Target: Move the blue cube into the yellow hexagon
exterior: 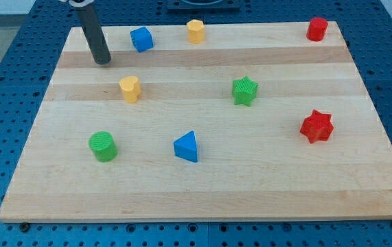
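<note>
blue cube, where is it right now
The blue cube sits near the view's top edge, left of centre, between my tip and the yellow hexagon.

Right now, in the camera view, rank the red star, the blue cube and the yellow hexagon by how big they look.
1. red star, clearly largest, though it also sits nearer the view's bottom, so nearness may add to it.
2. blue cube and yellow hexagon: too alike to rank; the cube looks marginally wider.
</note>
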{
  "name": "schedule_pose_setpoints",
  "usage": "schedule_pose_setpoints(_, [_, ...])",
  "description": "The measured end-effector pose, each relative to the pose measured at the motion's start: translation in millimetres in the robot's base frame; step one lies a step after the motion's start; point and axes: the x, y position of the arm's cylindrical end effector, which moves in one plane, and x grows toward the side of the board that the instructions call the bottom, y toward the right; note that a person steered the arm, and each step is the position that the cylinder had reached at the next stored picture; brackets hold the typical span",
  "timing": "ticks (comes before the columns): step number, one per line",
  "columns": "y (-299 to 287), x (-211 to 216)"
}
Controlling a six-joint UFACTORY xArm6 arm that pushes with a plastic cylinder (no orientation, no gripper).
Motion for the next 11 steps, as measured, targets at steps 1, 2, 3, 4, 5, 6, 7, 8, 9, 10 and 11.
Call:
schedule_pose_setpoints(1, [0,-14])
schedule_pose_setpoints(2, [0,-30])
schedule_pose_setpoints(3, [3,-38])
schedule_pose_setpoints(4, [15,-38])
schedule_pose_setpoints(5, [26,-37])
schedule_pose_setpoints(6, [33,-39])
schedule_pose_setpoints(7, [33,-51])
schedule_pose_setpoints(8, [42,-51])
schedule_pose_setpoints(9, [56,-51])
schedule_pose_setpoints(10, [70,-51])
schedule_pose_setpoints(11, [82,-51])
